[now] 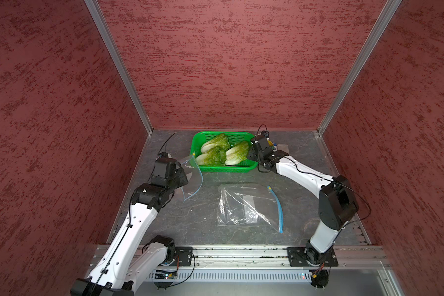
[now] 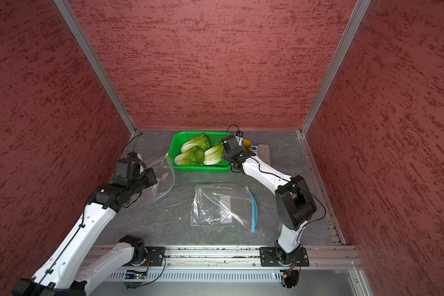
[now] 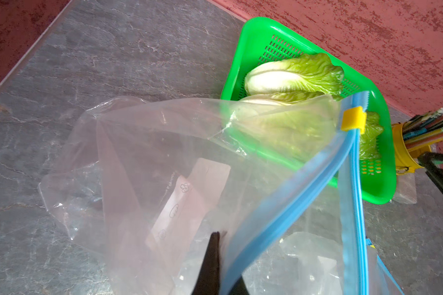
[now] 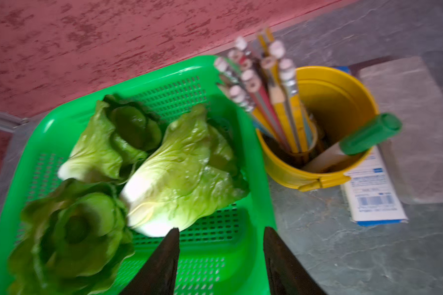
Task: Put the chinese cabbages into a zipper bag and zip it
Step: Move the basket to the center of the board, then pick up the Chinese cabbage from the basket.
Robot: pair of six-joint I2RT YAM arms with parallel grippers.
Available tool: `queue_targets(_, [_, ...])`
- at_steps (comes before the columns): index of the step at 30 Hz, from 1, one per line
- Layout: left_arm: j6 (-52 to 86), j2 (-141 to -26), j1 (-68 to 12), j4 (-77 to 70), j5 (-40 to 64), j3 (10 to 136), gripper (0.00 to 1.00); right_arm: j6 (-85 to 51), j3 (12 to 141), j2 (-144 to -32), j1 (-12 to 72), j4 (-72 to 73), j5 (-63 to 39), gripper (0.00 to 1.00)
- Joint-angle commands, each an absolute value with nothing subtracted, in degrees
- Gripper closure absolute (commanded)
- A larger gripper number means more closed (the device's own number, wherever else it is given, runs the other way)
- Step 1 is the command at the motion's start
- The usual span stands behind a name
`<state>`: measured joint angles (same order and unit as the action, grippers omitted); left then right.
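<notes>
First pick: left claw (image 3: 224, 265) pinches the clear blue-zipped plastic bag (image 3: 164, 166); right claw (image 4: 220, 229), spread, hovers over the leafy green chinese cabbages (image 4: 179, 173); next, descend and close.

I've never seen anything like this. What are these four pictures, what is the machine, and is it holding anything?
Two white robot arms stand at the front edge of a grey table. Two pictures look down from overhead cameras; the other two come from a camera on each arm's wrist. The left tool is shut on a clear zipper bag near its blue zipper. The right tool hangs open and empty above a green basket holding three Chinese cabbages. A second zipper bag lies flat on the table; a yellow cup of pencils stands beside the basket.
</notes>
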<state>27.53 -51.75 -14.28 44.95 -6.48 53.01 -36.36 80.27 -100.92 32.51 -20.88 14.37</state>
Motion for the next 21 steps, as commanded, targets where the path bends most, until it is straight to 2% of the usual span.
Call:
queue_targets(1, [27.5,-51.3,-16.6,43.3,-5.8,53.3,1.00,-31.9,85.4,-101.0,33.3,-20.5,2.8,0.41])
queue_targets(9, [28.3,-50.9,-19.8,42.4,-7.5,52.4,1.00,-29.8,88.4,-104.7,34.6,-13.6,-14.4,0.30])
queue_targets(21, [29.9,-51.2,-20.6,40.9,-8.0,51.7,1.00,-30.4,94.3,-114.8,38.0,-11.9,-17.4,0.23])
